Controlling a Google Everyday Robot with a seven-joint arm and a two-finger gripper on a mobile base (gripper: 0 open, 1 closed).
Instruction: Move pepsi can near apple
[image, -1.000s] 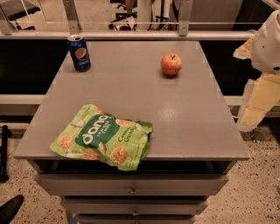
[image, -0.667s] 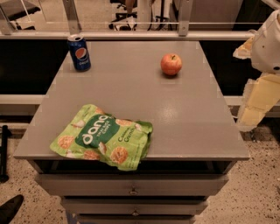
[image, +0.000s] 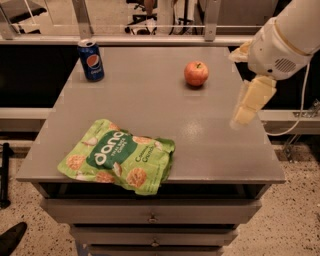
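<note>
The pepsi can (image: 91, 60) stands upright at the far left corner of the grey table (image: 150, 100); it is dark blue with a silver top and a round logo. The red-orange apple (image: 196, 73) sits at the far right of the middle, well apart from the can. My gripper (image: 247, 105) hangs from the white arm (image: 282, 42) above the table's right edge. It is to the right of the apple and a little nearer the camera, far from the can, and holds nothing.
A green snack bag (image: 117, 156) lies flat near the table's front left. Drawers (image: 150, 217) sit under the tabletop. A rail with posts (image: 150, 37) runs behind the table. A cable (image: 300, 115) hangs at the right.
My arm and gripper have moved left, from beside the table's right edge to over it. The can, apple and bag have not moved.
</note>
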